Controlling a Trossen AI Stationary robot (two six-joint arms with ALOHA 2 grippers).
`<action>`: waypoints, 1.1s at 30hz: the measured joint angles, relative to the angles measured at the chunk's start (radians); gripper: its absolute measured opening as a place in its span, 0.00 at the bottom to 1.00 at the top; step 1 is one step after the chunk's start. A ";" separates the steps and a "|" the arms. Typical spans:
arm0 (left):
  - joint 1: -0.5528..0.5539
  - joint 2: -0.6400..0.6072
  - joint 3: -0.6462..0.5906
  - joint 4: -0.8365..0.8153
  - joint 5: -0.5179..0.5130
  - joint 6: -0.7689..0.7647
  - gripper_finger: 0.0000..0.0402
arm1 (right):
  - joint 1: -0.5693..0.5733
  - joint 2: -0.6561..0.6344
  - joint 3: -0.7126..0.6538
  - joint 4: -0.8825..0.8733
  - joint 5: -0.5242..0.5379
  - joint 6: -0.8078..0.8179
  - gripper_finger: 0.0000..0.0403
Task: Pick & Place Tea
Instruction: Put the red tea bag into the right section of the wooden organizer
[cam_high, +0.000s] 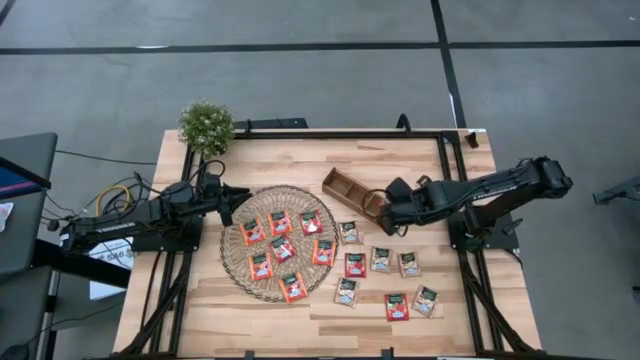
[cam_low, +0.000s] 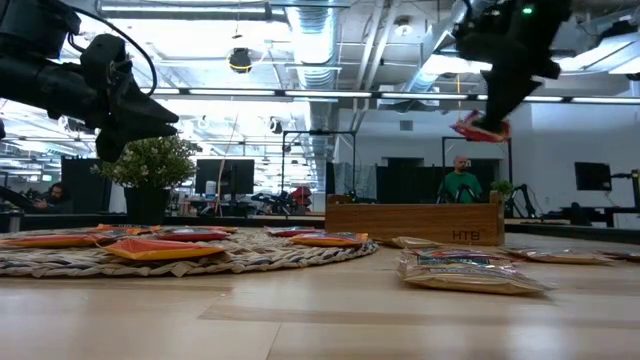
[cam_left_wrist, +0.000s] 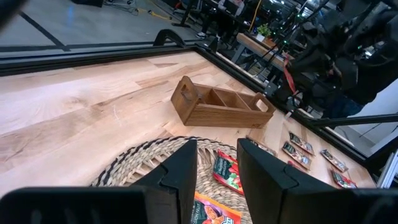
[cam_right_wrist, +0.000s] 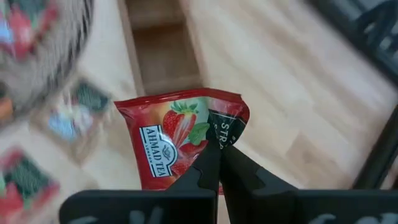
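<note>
Right pincer (cam_right_wrist: 214, 163) pinching red sachet (cam_right_wrist: 177, 140), above wooden tray (cam_high: 352, 189)

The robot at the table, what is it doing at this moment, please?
The robot is sorting tea sachets. Its right hand is shut on a red sachet and holds it in the air above the wooden tray. The left hand hovers over the edge of the wicker mat, where several more red sachets lie, and holds nothing. Other sachets, tan and red, lie on the bare table beside the mat. The tray's compartments look empty in the left wrist view.
</note>
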 joint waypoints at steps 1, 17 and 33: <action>0.000 0.000 0.000 0.000 0.000 0.000 0.26 | -0.005 0.015 0.007 -0.007 0.016 0.013 0.00; 0.000 0.007 0.000 -0.018 -0.003 0.000 0.26 | -0.057 0.502 0.342 -0.394 0.089 0.058 0.00; 0.000 0.007 0.000 -0.021 -0.003 -0.002 0.26 | -0.056 0.639 0.381 -0.418 0.089 0.101 0.00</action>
